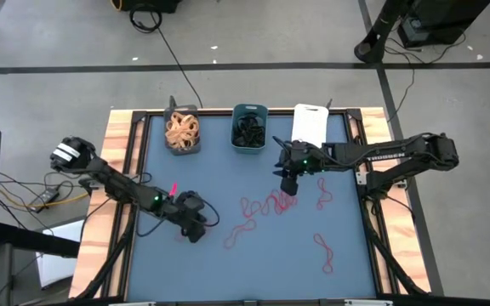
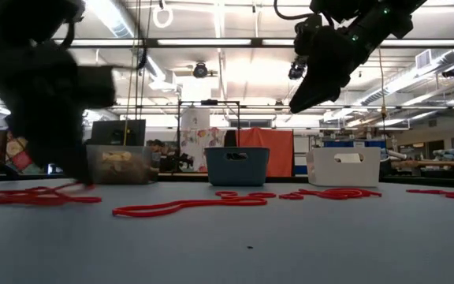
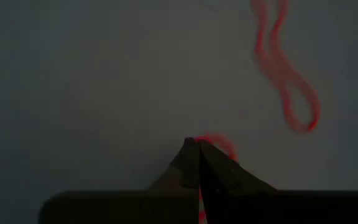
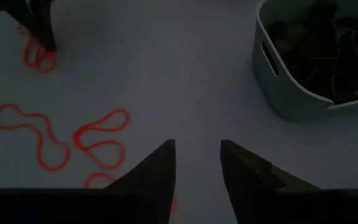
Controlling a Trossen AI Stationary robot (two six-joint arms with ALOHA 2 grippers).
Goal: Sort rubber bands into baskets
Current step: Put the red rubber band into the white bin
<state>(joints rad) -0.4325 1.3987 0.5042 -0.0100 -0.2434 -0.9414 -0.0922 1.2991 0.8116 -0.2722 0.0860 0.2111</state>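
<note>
L gripper (image 1: pixel 196 228) pinched on a red band at table lvl; R gripper (image 1: pixel 288 184) hovers part-open over the red cluster.

L→R: L fingertips (image 3: pixel 197 149) meet w/ no gap, a bit of red rubber band (image 3: pixel 219 144) caught between them, down on the blue-grey mat (image 1: pixel 228 263); next loose red loop (image 1: pixel 238 233) lies just to its R, long axis diagonal. Grey basket (image 1: pixel 181 132) w/ tan bands, teal basket (image 1: pixel 249 127) w/ black ones, white basket (image 1: pixel 310 124) sit in a row at far edge. Judgement: reds likely go to white, which is well apart from L arm, much nearer R. R gripper's fingers (image 4: pixel 160 168) stand w/ narrow gap, nothing held, raised above the tangle of red bands (image 1: pixel 270 204). Bands thin, floppy, figure-8 squiggles; baskets rigid plastic, rounded corners.
</note>
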